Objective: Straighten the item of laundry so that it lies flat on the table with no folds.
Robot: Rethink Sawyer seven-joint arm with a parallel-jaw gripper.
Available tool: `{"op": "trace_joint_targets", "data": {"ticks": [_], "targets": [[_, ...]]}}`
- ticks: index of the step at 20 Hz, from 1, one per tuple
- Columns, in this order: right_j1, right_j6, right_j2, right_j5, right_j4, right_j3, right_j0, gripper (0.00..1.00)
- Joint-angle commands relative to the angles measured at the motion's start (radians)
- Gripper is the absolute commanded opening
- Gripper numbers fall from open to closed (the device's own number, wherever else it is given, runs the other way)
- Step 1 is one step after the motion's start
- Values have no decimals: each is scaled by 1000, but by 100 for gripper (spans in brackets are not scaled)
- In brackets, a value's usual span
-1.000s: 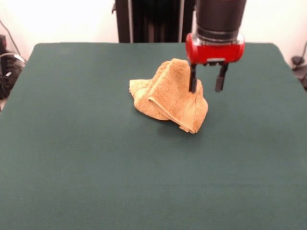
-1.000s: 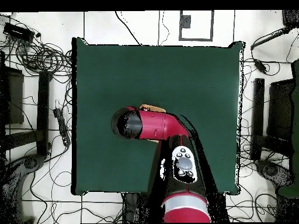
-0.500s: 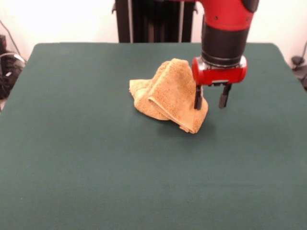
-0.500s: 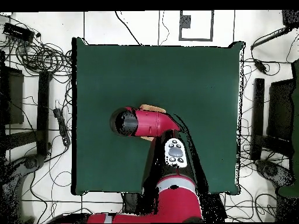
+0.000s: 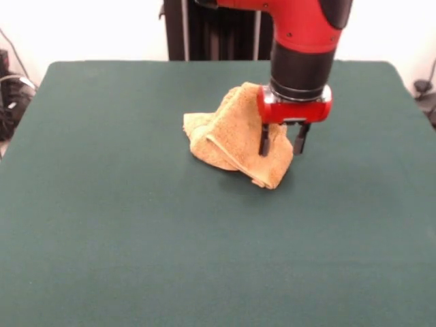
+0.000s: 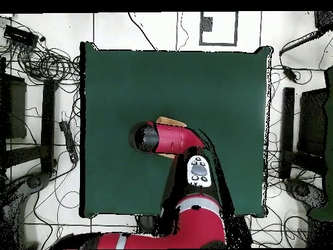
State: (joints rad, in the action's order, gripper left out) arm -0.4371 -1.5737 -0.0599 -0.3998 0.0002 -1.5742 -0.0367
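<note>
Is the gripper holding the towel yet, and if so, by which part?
Nothing is held yet. The gripper is open, its fingers straddling the towel's raised right edge, not closed on it.

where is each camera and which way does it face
Front view: sits across the table, facing the robot; shows the towel and the arm coming down from above, its open hand at the towel's right side.
Overhead view: above the table, looking straight down; shows the arm from its base at the bottom.
Shared: table, arm and towel, which the arm mostly covers from overhead.
</note>
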Motion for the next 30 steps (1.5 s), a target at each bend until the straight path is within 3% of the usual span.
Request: {"op": "trace_joint_targets", "data": {"ticks": [1, 10, 15, 22, 30], "targets": [[-63, -164, -14, -205, 32, 90, 28, 100], [132, -228, 33, -14, 64, 183, 4, 100], [179, -261, 31, 81, 82, 182, 6, 100], [213, -352, -22, 49, 175, 122, 31, 100], [190, -375, -119, -92, 250, 87, 86, 100]]}}
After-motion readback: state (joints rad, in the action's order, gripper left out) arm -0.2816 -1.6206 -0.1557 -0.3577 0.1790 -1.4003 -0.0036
